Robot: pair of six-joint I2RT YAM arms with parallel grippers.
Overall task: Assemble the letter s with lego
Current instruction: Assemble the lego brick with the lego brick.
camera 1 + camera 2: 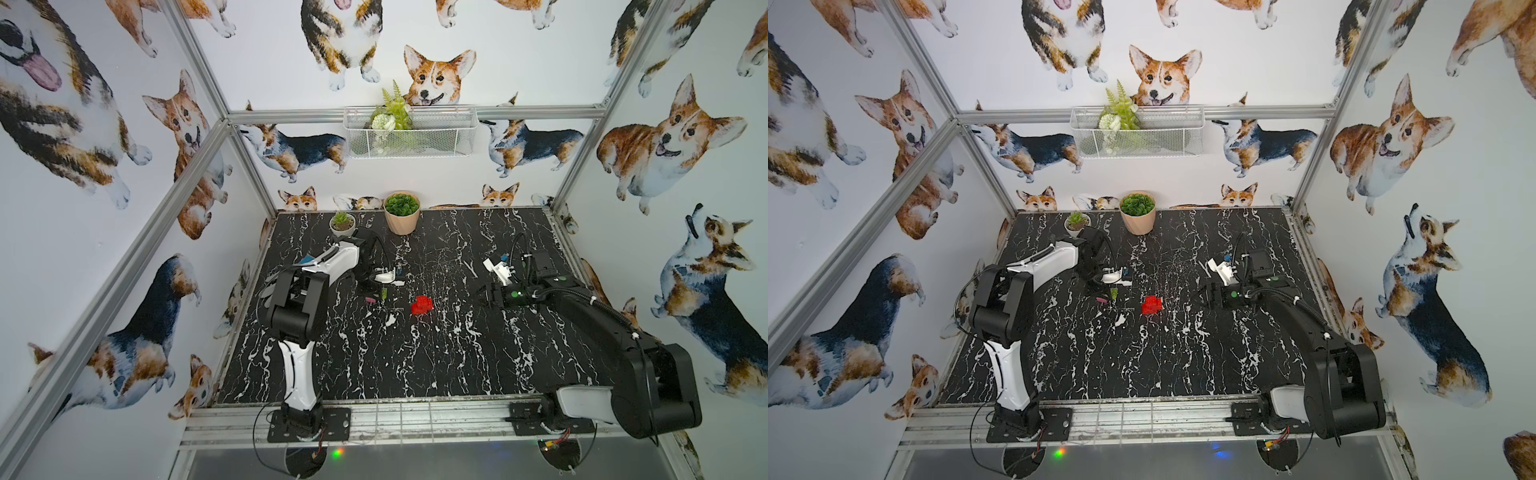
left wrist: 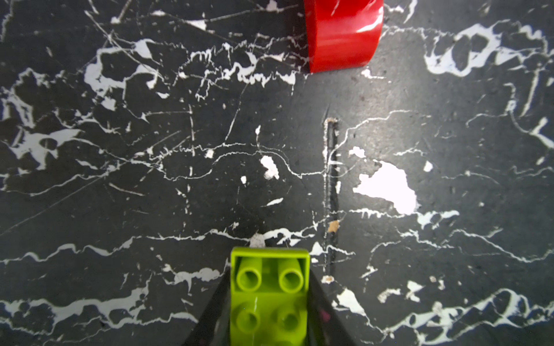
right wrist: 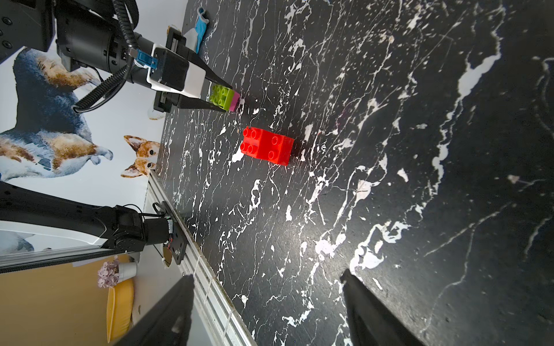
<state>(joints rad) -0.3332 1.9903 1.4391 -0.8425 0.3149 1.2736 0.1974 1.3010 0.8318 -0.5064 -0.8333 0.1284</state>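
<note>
Partway | left gripper (image 3: 228, 99) narrow, holding green-pink pair (image 3: 221, 95), upper left | red stack (image 3: 266, 145) joined, centre, apart | right gripper (image 3: 267, 274) wide, empty | remaining: join green-pink pair to red stack

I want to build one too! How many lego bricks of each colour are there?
Red bricks: 3, stuck together in one clump, seams hard to see
Green brick: 1
Pink brick: 1
Total: 5
</note>
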